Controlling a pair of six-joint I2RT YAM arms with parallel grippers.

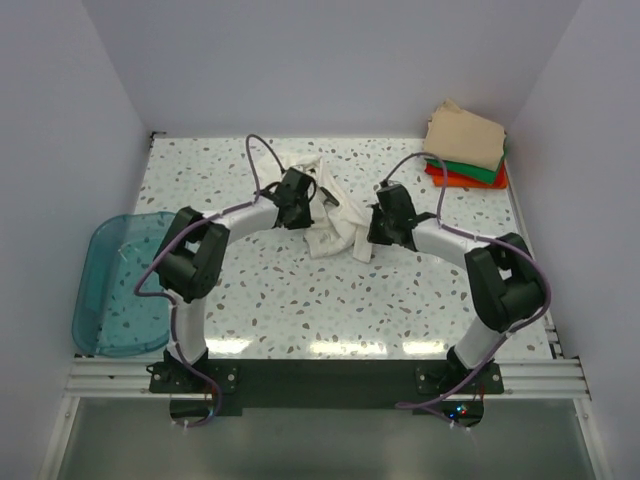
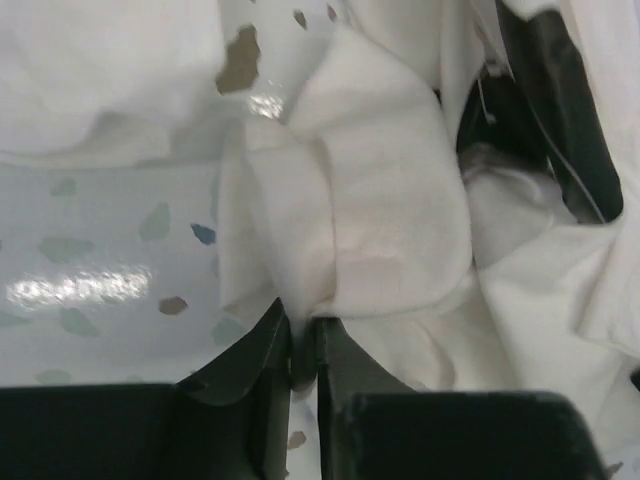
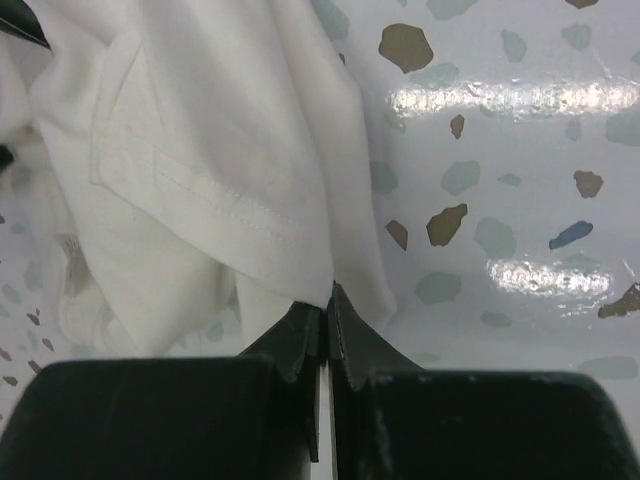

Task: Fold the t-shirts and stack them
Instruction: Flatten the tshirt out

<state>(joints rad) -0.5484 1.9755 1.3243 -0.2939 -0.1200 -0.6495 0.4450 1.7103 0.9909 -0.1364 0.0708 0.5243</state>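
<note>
- White tee (image 1: 330,225): crumpled heap at table (image 1: 300,315) centre, between both grippers; not yet flat
- Left gripper (image 2: 303,335): jaws nearly closed, a thin fold of tee pinched between them
- Right gripper (image 3: 327,312): jaws closed to a slit, gripping a tee edge near a stitched hem
- Handling, as judged: cloth is light, soft and limp; it sags and bunches, so grip at hems, shoulders or corners and pull taut before laying flat
- Folded stack (image 1: 468,150): tan over green over red, upper right of the top view, well apart from the white tee
- Hidden: collar and sleeves cannot be told apart in the heap; the arms cover part of it; depth of each pinch is unclear
</note>
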